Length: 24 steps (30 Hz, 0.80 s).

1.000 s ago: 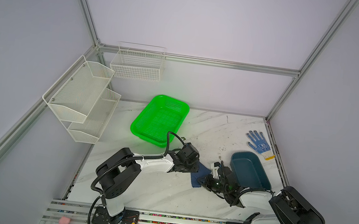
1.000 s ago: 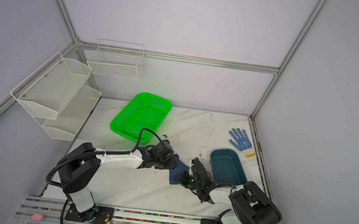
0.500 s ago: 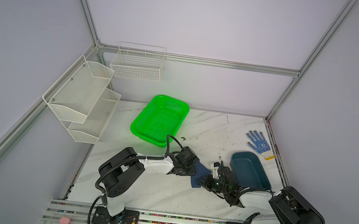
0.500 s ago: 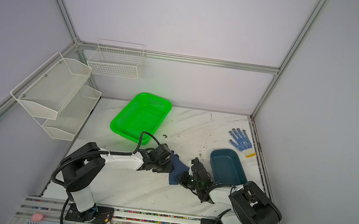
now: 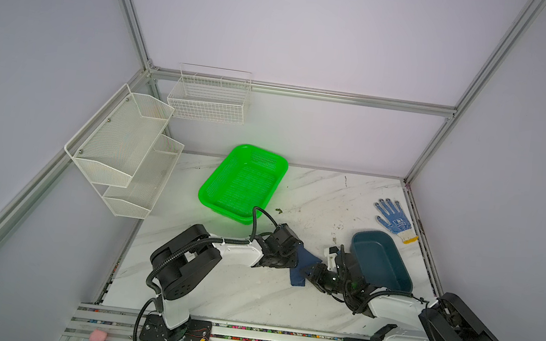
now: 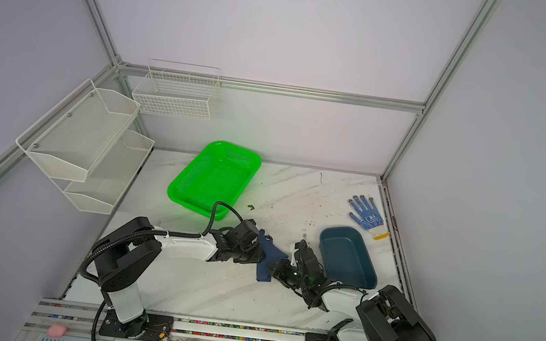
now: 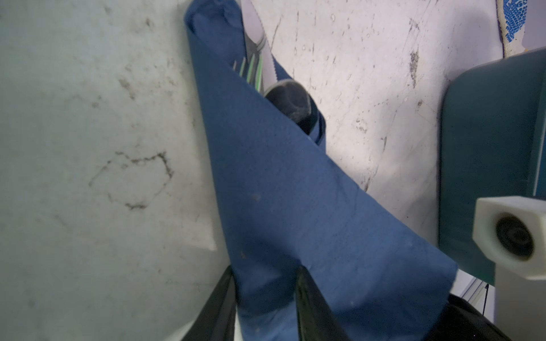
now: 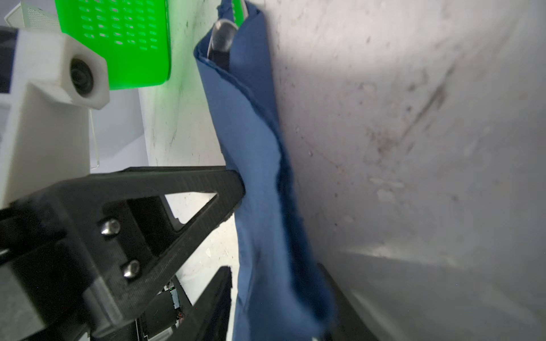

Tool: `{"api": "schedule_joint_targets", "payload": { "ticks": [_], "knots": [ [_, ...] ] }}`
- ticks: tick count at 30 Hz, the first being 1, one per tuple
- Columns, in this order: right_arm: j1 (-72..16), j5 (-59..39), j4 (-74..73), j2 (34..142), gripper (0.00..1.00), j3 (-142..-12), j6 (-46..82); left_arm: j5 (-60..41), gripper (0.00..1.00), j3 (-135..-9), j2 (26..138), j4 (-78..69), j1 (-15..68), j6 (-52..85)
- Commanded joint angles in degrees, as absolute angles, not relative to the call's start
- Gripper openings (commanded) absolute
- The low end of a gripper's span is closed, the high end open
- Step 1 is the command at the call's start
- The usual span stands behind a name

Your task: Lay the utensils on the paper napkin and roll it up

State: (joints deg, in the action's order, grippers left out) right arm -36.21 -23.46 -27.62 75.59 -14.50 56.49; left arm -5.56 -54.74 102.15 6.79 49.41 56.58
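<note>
The dark navy paper napkin lies loosely rolled on the marble table between my two grippers. The utensils poke out of its far end: a spoon bowl, fork tines and a knife blade; the spoon also shows in the right wrist view. My left gripper is shut on the napkin, one finger on each side of the roll. My right gripper straddles the napkin at its near end, open, with a gap beside one finger.
A dark teal tray stands close behind my right gripper. A green basket sits behind the left arm. A blue-dotted glove lies at the far right. White wire shelves and a wire basket hang on the walls.
My right gripper's jaws have opened off the napkin. My left gripper's jaws have narrowed onto the roll and shifted slightly toward it.
</note>
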Motion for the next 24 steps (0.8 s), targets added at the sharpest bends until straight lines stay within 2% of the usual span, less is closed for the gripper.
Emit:
{"api": "schedule_joint_targets", "payload": {
  "ticks": [1,6,11,18,24],
  "knots": [
    [-35.17,-23.89,-25.41,77.47,0.49,-15.19,56.11,-7.21,0.34,-51.24,105.12,11.89,49.46,57.79],
    [-34.55,-25.43,-27.02,82.26,0.48,-17.22,55.29,-7.12,0.34,-50.58,104.42,12.09,49.32,57.9],
    [-34.46,-26.61,-27.67,84.52,0.35,-18.3,54.49,-6.61,0.34,-50.21,102.24,11.51,49.44,58.23],
    [-34.48,-29.43,-30.48,86.96,0.22,-17.76,53.37,-7.27,0.37,-49.03,96.94,11.04,48.3,60.01],
    [-34.46,-30.4,-26.33,89.85,0.22,-20.35,48.85,-9.38,0.46,-46.65,92.61,9.21,45.13,63.37]
  ]
}}
